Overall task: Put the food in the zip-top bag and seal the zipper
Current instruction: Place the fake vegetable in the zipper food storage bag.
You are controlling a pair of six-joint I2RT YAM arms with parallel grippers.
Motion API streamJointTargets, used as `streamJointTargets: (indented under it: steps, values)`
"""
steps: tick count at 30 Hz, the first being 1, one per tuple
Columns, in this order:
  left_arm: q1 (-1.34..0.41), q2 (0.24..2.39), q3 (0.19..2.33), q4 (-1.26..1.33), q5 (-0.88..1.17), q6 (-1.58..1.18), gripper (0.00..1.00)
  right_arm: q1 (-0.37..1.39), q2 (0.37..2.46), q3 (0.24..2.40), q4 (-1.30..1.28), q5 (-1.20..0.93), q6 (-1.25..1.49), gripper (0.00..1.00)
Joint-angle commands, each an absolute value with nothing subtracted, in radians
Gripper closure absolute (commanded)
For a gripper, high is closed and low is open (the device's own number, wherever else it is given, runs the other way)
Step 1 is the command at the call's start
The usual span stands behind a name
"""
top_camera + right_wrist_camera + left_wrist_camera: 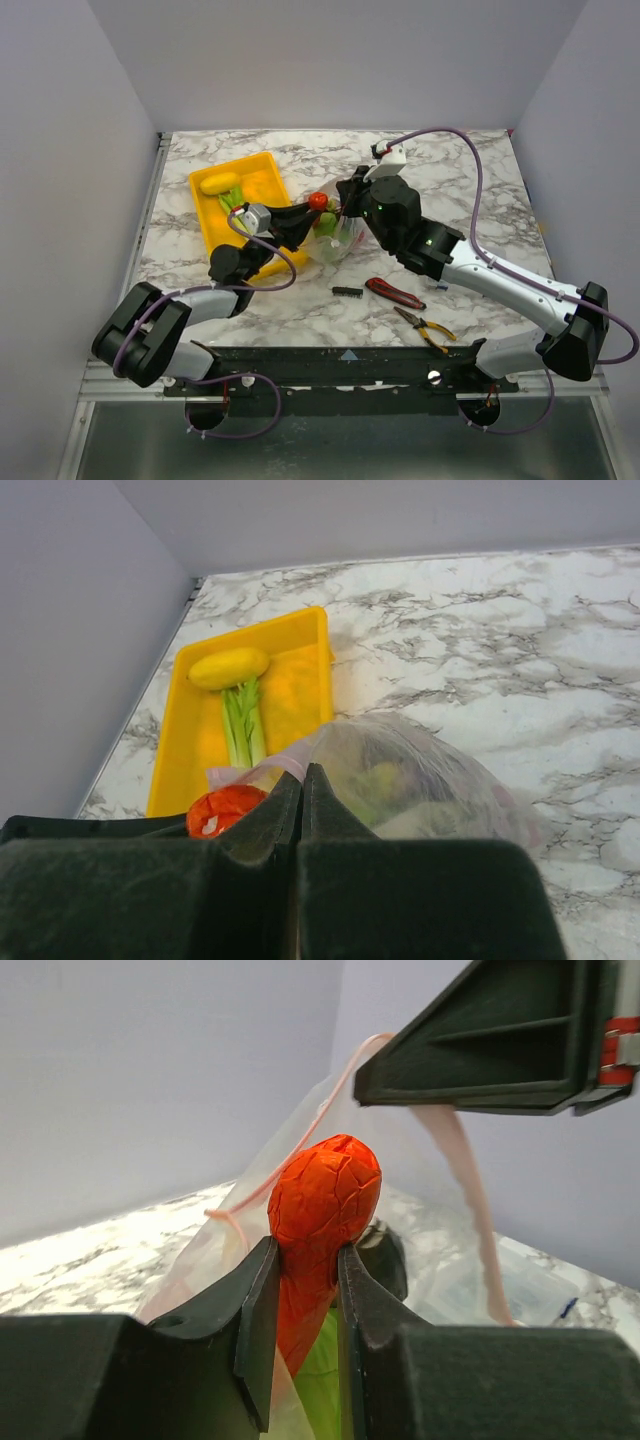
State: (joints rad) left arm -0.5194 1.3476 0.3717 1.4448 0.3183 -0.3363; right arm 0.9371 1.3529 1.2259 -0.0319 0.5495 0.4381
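My left gripper is shut on a red crinkly toy vegetable and holds it at the mouth of the zip-top bag. In the left wrist view the red piece stands up between the fingers, with something green below it. My right gripper is shut on the bag's mouth edge and lifts it; its jaws pinch the pinkish zipper strip. The bag holds green food. A yellow piece and a leek lie in the tray.
The yellow tray sits at the back left. A red utility knife, yellow-handled pliers and a small black part lie near the front. The right arm's cable arcs over the right side.
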Motion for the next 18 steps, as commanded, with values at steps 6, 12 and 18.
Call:
streamJointTargets:
  steps: [6, 12, 18]
  values:
    - [-0.522, 1.222, 0.383, 1.196, 0.124, -0.411, 0.44, 0.942, 1.321, 1.227, 0.033, 0.585, 0.445, 1.0]
    - [-0.522, 0.949, 0.416, 0.712, 0.155, -0.496, 0.21, 0.941, 1.34, 1.254, 0.02, 0.609, 0.43, 1.0]
    - [-0.508, 0.725, 0.487, 0.206, 0.055, -0.583, 0.18, 0.939, 1.346, 1.264, 0.019, 0.598, 0.437, 1.0]
